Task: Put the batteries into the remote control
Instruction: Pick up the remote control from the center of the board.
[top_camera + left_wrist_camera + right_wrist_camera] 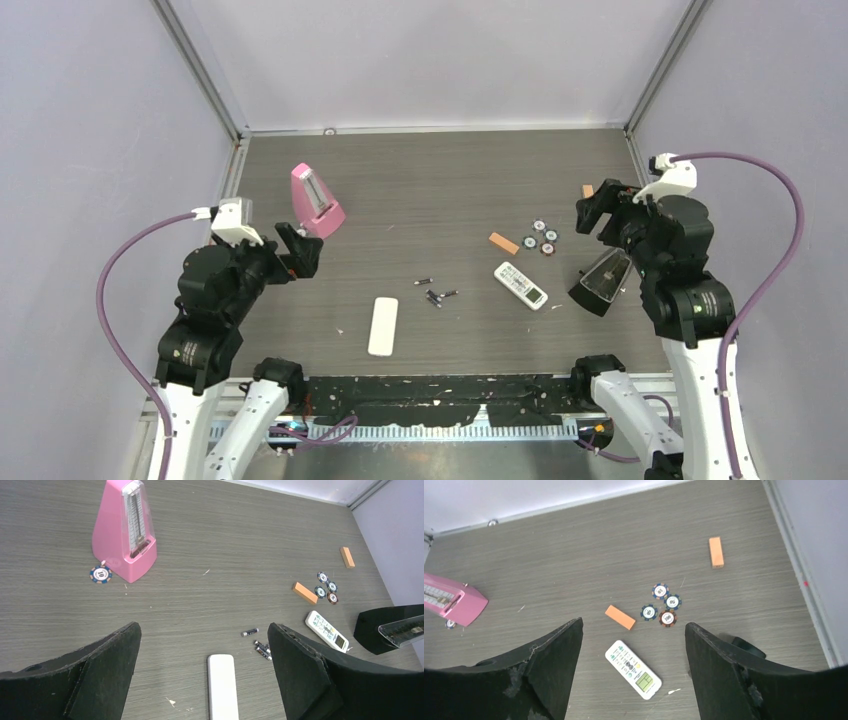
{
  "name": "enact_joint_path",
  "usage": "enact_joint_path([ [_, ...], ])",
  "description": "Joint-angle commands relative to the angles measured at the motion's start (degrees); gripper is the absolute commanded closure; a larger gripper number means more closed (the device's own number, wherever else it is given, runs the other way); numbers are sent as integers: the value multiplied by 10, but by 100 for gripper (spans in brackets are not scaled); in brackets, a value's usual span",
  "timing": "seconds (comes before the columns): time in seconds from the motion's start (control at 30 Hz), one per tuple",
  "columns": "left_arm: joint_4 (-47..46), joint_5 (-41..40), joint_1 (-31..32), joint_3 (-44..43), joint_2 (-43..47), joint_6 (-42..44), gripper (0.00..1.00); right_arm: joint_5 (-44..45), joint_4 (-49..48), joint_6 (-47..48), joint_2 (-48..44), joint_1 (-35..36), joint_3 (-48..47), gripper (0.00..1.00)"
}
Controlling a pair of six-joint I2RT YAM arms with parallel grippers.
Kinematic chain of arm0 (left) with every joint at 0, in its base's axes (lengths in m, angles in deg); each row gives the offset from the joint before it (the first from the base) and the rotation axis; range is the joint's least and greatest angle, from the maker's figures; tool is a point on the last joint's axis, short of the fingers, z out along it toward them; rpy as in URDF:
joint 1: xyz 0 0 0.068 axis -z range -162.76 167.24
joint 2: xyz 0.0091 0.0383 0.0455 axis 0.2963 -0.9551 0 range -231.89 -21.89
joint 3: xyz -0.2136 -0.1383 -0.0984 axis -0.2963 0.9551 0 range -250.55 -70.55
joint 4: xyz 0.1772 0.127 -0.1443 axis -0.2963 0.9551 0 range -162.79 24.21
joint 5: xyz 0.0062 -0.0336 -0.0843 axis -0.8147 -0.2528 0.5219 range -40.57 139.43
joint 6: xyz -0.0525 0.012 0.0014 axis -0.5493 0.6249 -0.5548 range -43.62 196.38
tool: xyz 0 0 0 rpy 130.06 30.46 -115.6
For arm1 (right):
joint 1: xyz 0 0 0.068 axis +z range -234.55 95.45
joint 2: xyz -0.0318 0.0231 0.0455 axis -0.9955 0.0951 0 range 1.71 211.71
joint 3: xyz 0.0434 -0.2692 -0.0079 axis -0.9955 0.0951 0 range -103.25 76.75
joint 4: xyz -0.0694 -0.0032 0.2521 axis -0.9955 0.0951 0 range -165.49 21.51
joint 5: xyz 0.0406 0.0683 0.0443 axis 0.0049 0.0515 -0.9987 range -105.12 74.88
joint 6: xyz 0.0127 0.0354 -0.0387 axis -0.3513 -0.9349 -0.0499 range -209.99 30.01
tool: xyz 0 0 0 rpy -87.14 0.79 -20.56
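Remote control (383, 326): laid flat, plain white face up, at the 6 o'clock side of the desk (430, 180). Batteries (435, 292): scattered loose on the desk at 2 o'clock from the remote control, near it but apart. Left tool (303, 250), at 9 o'clock, is seen released and empty; right tool (598, 215), at 3 o'clock, is likewise spread, nothing grasped.

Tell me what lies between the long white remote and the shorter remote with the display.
A few batteries lie loose between the long white remote and the display remote; the top view shows it best.
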Motion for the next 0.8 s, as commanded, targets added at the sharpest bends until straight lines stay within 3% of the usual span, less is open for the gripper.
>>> enact_joint_path([
  [0.0,-14,-10,-2,6,5,-18,0,29,-40,-23,-21,-3,-17,16],
  [0.1,-12,13,-2,6,0,-6,0,16,-18,-13,-15,-2,-33,0],
  [0.23,-16,61,-2,24,-5,22,0,-42,13,8,-6,-2,-45,5],
  [0.47,-41,196,4,89,-22,-18,0,-135,48,-34,-2,4,-36,1],
  [0.6,-97,159,60,146,-15,-67,0,-131,19,-85,-27,49,19,8],
  [0.77,-134,60,130,189,-47,-116,0,-59,4,-119,5,169,48,9],
])
